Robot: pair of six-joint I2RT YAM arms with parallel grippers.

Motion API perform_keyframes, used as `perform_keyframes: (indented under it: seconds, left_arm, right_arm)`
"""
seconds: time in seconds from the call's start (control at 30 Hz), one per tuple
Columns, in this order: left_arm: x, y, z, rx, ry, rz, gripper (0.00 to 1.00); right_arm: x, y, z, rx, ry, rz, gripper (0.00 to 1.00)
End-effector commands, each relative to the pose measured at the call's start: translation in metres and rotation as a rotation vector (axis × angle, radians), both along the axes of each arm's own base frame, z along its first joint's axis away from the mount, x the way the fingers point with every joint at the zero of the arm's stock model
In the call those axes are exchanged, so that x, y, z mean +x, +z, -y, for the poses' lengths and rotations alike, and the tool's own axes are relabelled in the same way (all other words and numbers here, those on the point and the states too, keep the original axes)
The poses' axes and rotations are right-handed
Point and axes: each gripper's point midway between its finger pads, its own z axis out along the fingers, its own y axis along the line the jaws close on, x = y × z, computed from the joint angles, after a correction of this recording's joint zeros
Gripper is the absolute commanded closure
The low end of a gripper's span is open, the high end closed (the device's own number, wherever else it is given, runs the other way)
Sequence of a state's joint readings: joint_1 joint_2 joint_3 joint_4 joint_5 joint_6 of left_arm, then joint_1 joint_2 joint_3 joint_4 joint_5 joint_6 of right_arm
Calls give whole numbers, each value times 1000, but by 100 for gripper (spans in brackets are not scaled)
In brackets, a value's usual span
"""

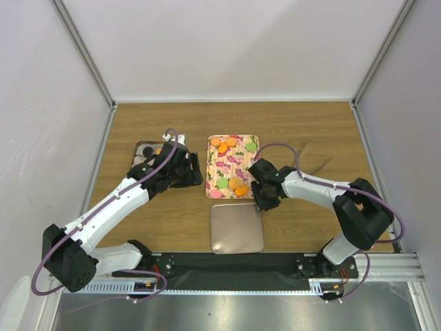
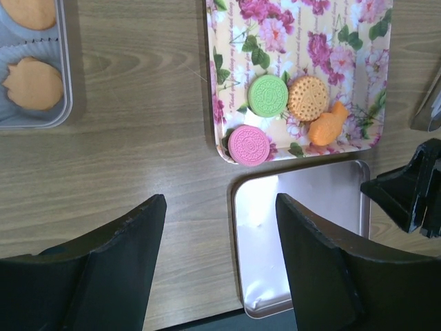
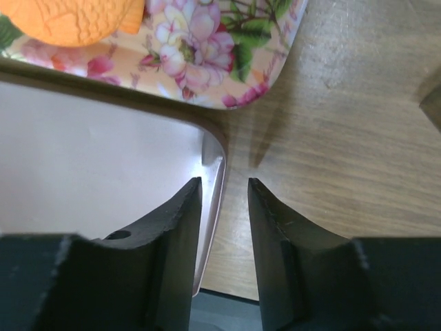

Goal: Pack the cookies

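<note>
My right claw (image 3: pixel 222 186), parted a crack and gripping nothing, hangs over the far right corner of the metal lid (image 3: pixel 103 172); my left claw (image 2: pixel 220 200) gapes wide, empty. Beyond, the cookies (image 2: pixel 268 95) lie on the flowered tray (image 2: pixel 358 41), a few more in the tin (image 2: pixel 65 69) at left. Light, stiff and likely crumbly, they want a gentle pinch across the rim.

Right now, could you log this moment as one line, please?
left jaws open, empty | right jaws narrowly open at metal lid corner | cookies on floral tray
</note>
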State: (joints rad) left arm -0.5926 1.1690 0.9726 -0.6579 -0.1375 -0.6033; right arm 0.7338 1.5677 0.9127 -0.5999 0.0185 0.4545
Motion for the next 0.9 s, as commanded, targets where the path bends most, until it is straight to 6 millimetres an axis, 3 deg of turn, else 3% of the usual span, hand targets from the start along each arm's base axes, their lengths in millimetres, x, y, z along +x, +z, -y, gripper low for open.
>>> perform_keyframes:
  seconds: [0.0, 0.27, 0.47, 0.7, 0.87]
  left_arm:
    - [-2, 2, 2, -37, 4, -2, 29]
    - [-8, 0, 0, -28, -18, -4, 28]
    - [-12, -1, 1, -30, -49, -10, 26]
    - [-20, 3, 11, -82, -127, -16, 20]
    - [-27, 11, 21, -148, -194, -21, 18]
  right_arm:
    - [9, -6, -2, -14, 12, 41, 63]
    - [1, -21, -4, -7, 6, 26, 78]
    - [-2, -19, -4, -8, -6, 13, 100]
    - [0, 16, -15, 19, -27, -18, 100]
    - [6, 54, -25, 59, -45, -15, 100]
